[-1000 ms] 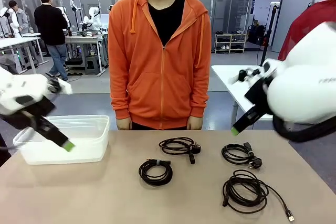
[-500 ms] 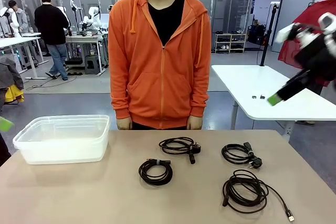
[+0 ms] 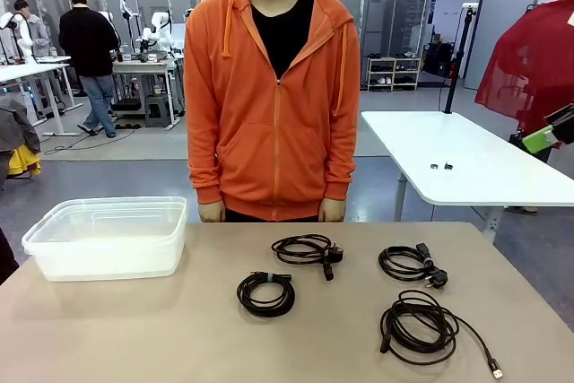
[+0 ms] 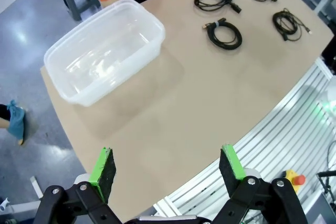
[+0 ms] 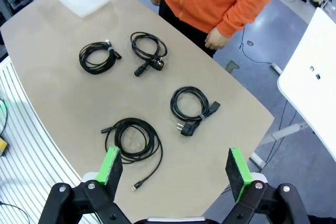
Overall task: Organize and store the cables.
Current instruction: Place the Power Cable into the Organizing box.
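- The left end effector [image 4: 168, 165] hung high above the near-left part of the worktop [image 4: 173, 103]. Its green-padded fingers were spread wide with nothing between them.
- The right end effector [image 5: 174, 166] hung high over the worktop's right side, its jaws equally wide apart and empty. In the front view, one of its green pads [image 3: 539, 140] showed at the right edge, well above the worktop.
- The cables [image 5: 86, 60] lay as four separate black coils on the right half of the worktop, none touching another.
- The banded coil [image 3: 244, 295], small and tied at its far side, lay nearest the middle.
- The plug coil [image 3: 285, 248] lay just beyond it, toward the person, with its plug resting at the coil's right.
- The far-right coil [image 3: 390, 264] lay level with the plug coil, its plugs pointing right.
- The large loose coil [image 3: 395, 325] lay closest to the robot's edge. A thin tail ran off to the right and ended in a small connector [image 3: 495, 371].
- A clear plastic bin [image 3: 108, 259] stood on the worktop's left side, well apart from the coils.
- A person in an orange hoodie [image 3: 273, 96] stood at the far edge with arms down.
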